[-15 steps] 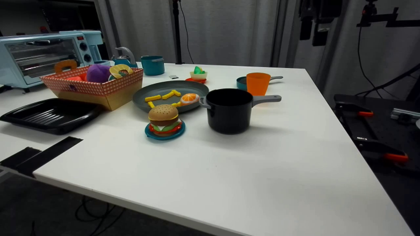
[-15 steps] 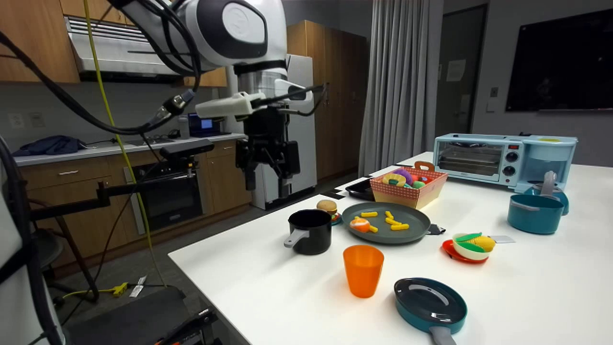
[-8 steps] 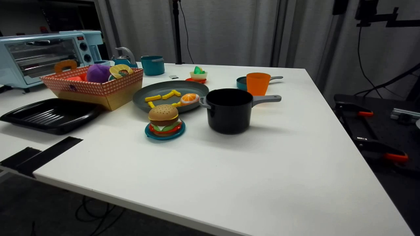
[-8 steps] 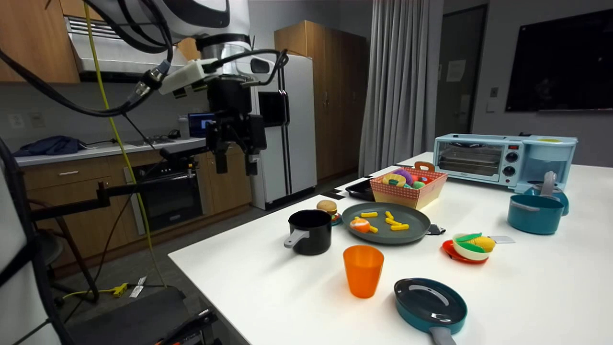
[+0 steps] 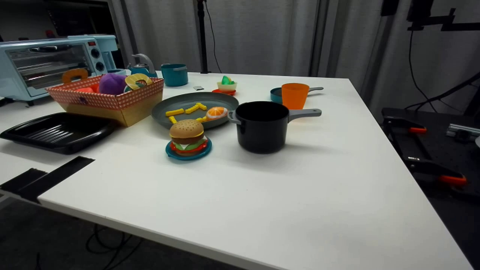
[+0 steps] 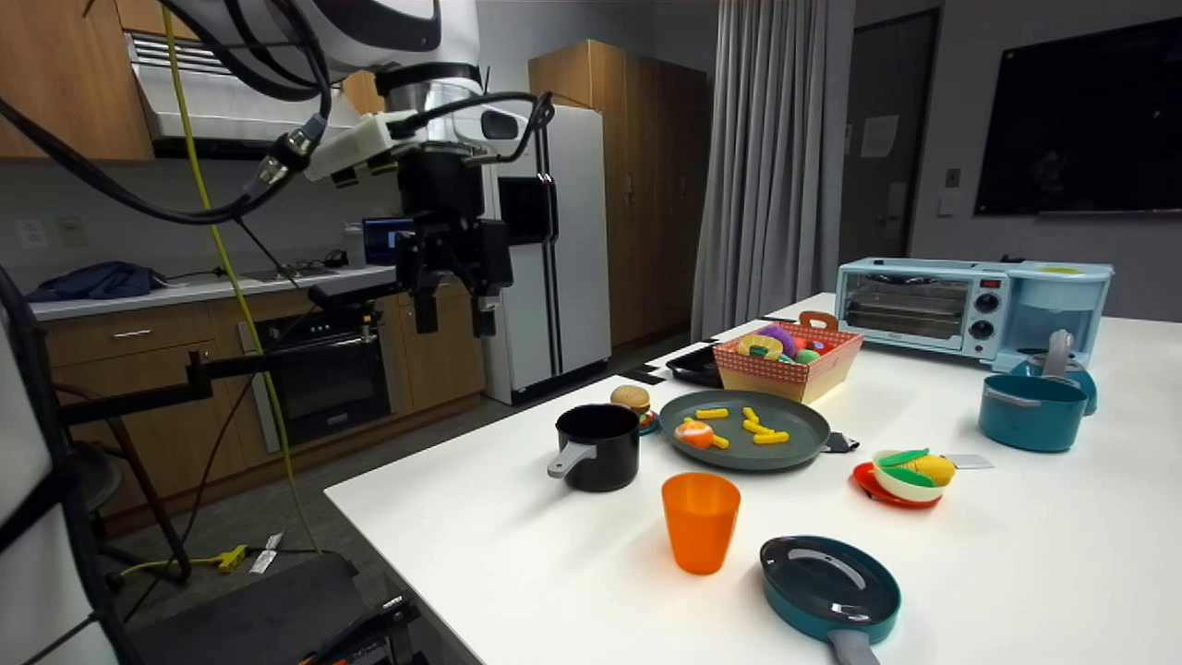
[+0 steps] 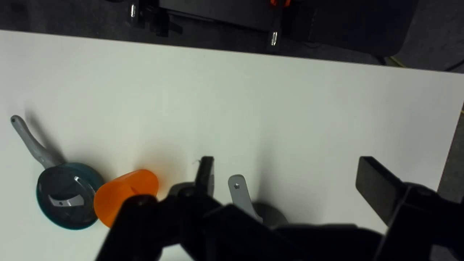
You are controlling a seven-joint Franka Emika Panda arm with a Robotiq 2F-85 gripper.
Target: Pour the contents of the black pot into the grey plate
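Note:
The black pot (image 5: 262,133) stands upright on the white table, its grey handle (image 5: 305,113) pointing away from the grey plate. The pot also shows in an exterior view (image 6: 609,462); its visible interior is dark, with no contents seen. In the wrist view the handle (image 7: 240,192) and a bit of the pot (image 7: 270,214) show, the rest hidden by my gripper. The grey plate (image 5: 215,98) lies beside the pot and carries several yellow pieces (image 6: 711,413) and an orange-and-white piece (image 6: 694,434). My gripper (image 6: 454,321) is open and empty, high above the table, apart from the pot; its fingers (image 7: 286,163) are wide apart.
An orange cup (image 6: 700,522) and a teal pan (image 6: 831,586) stand near the pot. A burger on a teal dish (image 5: 188,138) sits close to pot and plate. A checked basket (image 5: 112,105), black tray (image 5: 56,131) and toy oven (image 6: 923,309) stand farther along.
My arm and gripper have moved left in an exterior view, away from the pot, and nearly out of view in an exterior view. They hardly move in the last half second. Pot and plate are unchanged.

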